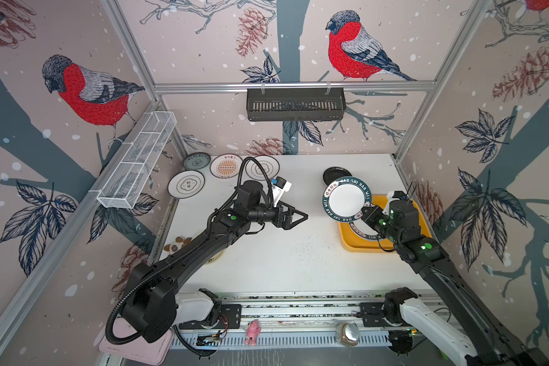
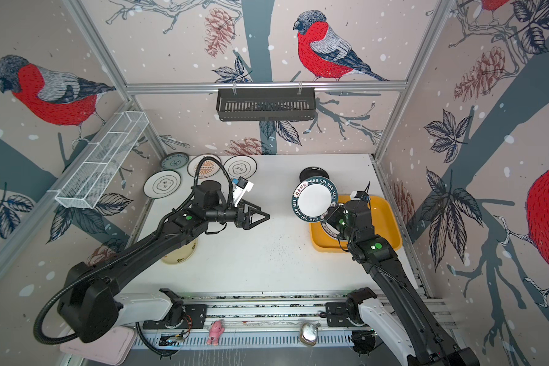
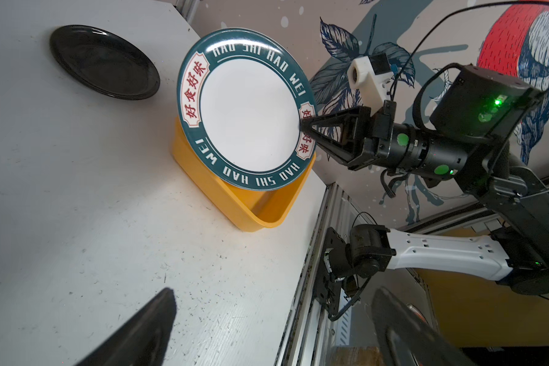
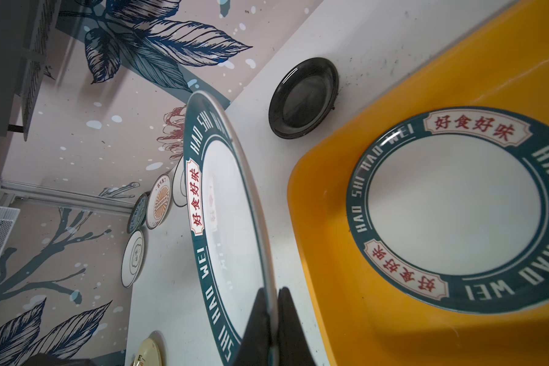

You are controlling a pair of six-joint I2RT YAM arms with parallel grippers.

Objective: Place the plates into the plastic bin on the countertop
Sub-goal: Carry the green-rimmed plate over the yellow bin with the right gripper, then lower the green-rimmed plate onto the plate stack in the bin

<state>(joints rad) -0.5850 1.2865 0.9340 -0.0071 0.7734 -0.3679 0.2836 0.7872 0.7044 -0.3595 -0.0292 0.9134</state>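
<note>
While left end effector [image 1: 303, 217] gapes, right end effector's [image 3: 303, 125] gripped plate [image 3: 248, 107] partly hides bin [image 3: 222, 202].

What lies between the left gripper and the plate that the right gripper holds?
Nothing; only bare countertop shows between the left gripper and the held plate, in both top views.

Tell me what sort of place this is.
Probably a mock kitchen booth for robot trials, not a home: bird-print panels in an aluminium frame, two robot arms on a rail, plates on a white countertop.
</note>
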